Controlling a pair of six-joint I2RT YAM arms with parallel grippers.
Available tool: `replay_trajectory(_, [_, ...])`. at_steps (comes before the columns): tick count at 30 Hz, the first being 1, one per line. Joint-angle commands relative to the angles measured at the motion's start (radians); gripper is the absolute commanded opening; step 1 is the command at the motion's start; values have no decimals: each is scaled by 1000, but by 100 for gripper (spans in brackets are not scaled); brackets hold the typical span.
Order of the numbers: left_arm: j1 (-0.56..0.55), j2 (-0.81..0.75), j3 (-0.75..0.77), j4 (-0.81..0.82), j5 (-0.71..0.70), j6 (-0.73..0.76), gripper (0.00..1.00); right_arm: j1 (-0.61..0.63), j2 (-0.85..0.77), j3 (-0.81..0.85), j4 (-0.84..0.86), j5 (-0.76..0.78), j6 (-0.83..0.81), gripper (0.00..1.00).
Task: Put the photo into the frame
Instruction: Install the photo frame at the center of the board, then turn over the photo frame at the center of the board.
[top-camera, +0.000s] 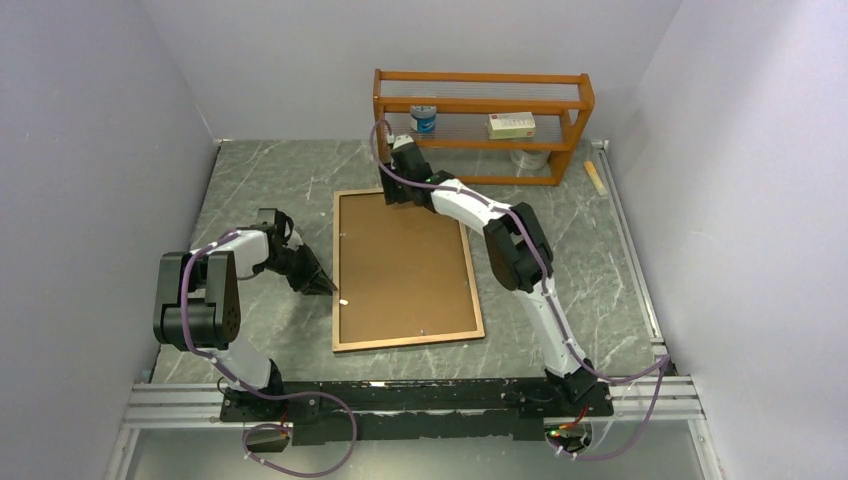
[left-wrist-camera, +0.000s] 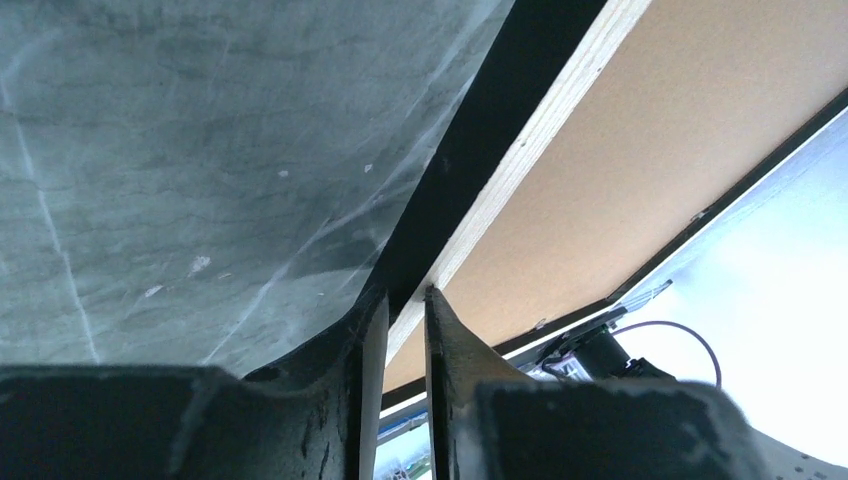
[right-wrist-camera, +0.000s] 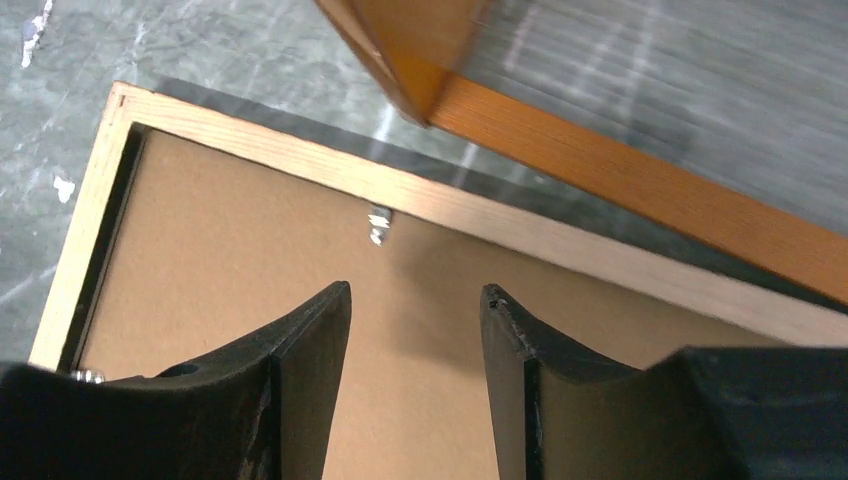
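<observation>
The frame (top-camera: 410, 340) lies back up in the middle of the table, its light wood rim around a brown cardboard backing sheet (top-camera: 405, 265). The photo is hidden. My left gripper (top-camera: 325, 288) is at the frame's left rim near the front. In the left wrist view it (left-wrist-camera: 405, 300) is shut on the light wood rim (left-wrist-camera: 530, 140), with the black outer side to the left. My right gripper (top-camera: 395, 190) hovers over the middle of the frame's far edge. In the right wrist view it (right-wrist-camera: 415, 290) is open and empty above the backing (right-wrist-camera: 230, 250), near a metal tab (right-wrist-camera: 379, 222).
An orange-brown shelf rack (top-camera: 480, 78) stands just behind the frame, holding a blue-white can (top-camera: 424, 118) and a small box (top-camera: 511, 124). Its lower rail (right-wrist-camera: 620, 175) is close to my right gripper. A pale stick (top-camera: 595, 177) lies at the far right.
</observation>
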Motion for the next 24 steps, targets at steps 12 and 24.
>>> replay_trajectory(12, [-10, -143, 23, -42, -117, 30, 40, -2, -550, -418, -205, 120, 202, 55])
replay_trajectory(24, [-8, -478, -6, -123, -398, -31, 69, 302, -421, -288, -396, 189, 377, 65])
